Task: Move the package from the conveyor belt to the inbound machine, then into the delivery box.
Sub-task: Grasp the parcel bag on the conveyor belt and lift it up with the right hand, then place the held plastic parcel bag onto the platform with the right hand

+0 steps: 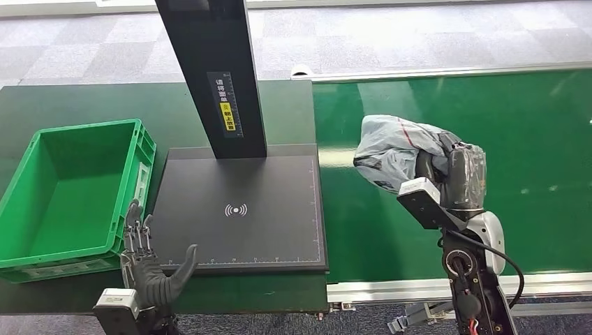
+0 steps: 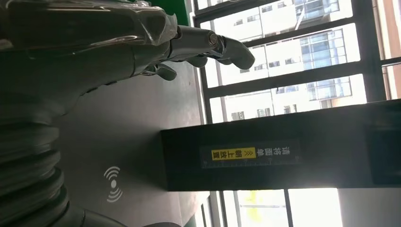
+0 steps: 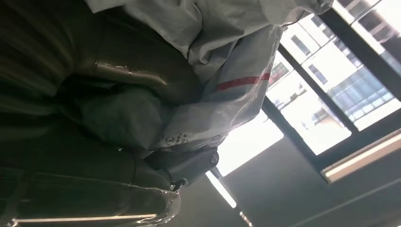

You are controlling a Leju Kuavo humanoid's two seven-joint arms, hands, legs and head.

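- Nearest to the robot, the left hand (image 1: 148,269) hovers over the near edge of the dark green worktop (image 1: 84,101), by the near left corner of the black inbound machine (image 1: 241,209). Its fingers (image 1: 137,234) are straight and spread a little, the thumb stuck out to the side over the machine's near edge, and nothing is in them.
- From the left wrist, the same hand (image 2: 118,42) reaches out above the machine's plate (image 2: 127,118), fingertips (image 2: 234,49) apart from the surface, with the wireless mark (image 2: 112,184) printed on the plate below.
- On the right, the right hand (image 1: 450,174) is raised above the green conveyor belt (image 1: 530,139), near the belt's left end. It grips the package (image 1: 398,150), a crumpled grey plastic mailer with a red stripe, which is off the belt and just right of the machine's right edge.
- From the right wrist, the fingers (image 3: 189,163) wrap under the package (image 3: 227,61) and press into its folds.
- The green delivery box (image 1: 77,188) sits at the worktop's left edge, touching or nearly touching the machine's left side.
- Farther back, the machine's black post (image 1: 213,70) rises from the plate's far edge, bearing a black and yellow label (image 1: 227,105).
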